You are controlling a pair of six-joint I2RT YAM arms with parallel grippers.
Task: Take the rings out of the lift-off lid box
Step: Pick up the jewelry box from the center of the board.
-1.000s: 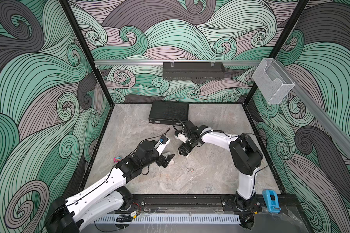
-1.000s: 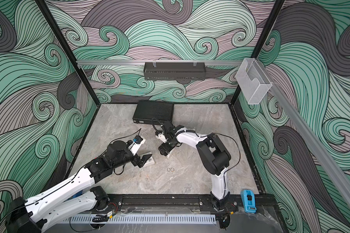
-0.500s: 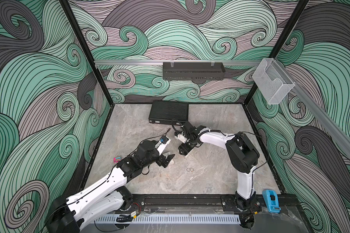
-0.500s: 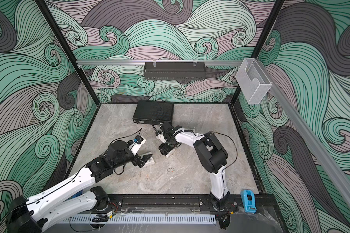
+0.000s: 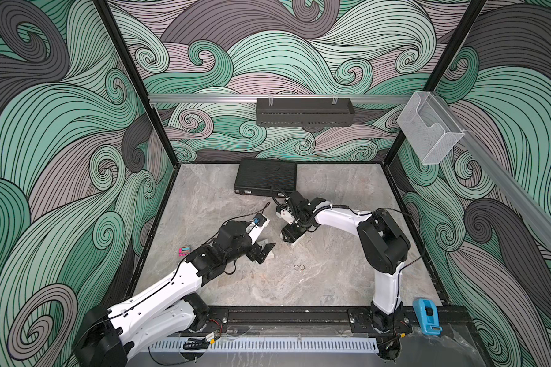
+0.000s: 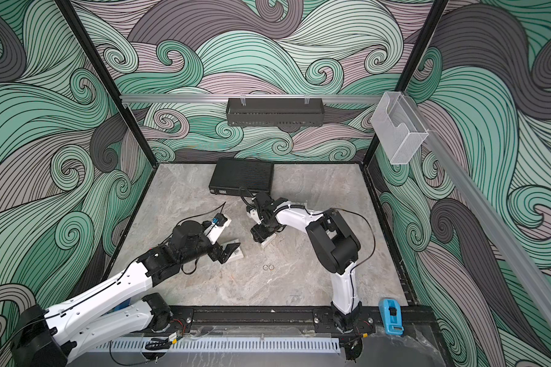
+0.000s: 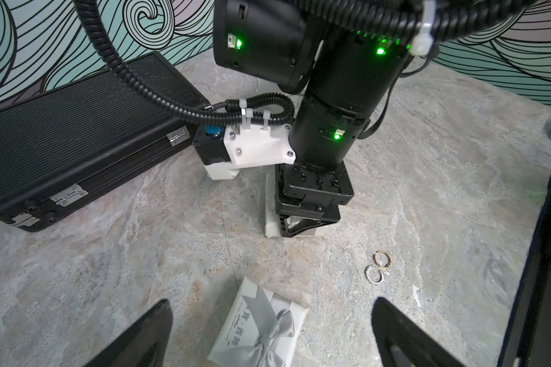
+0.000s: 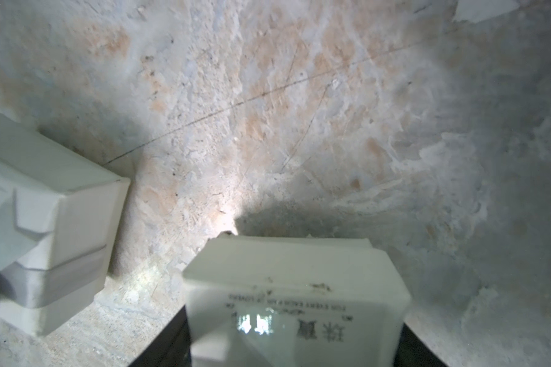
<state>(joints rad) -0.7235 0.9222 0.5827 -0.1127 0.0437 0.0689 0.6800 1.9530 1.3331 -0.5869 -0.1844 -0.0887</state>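
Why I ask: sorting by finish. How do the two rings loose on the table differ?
The gold ring is yellow; the silver ring is pale grey. The gold ring's band looks smooth and thin; the silver ring's edge looks beaded. Both lie flat, side by side, on the table.

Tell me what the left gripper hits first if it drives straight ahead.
Probably the right arm, just ahead of the open left gripper; depth is unclear.
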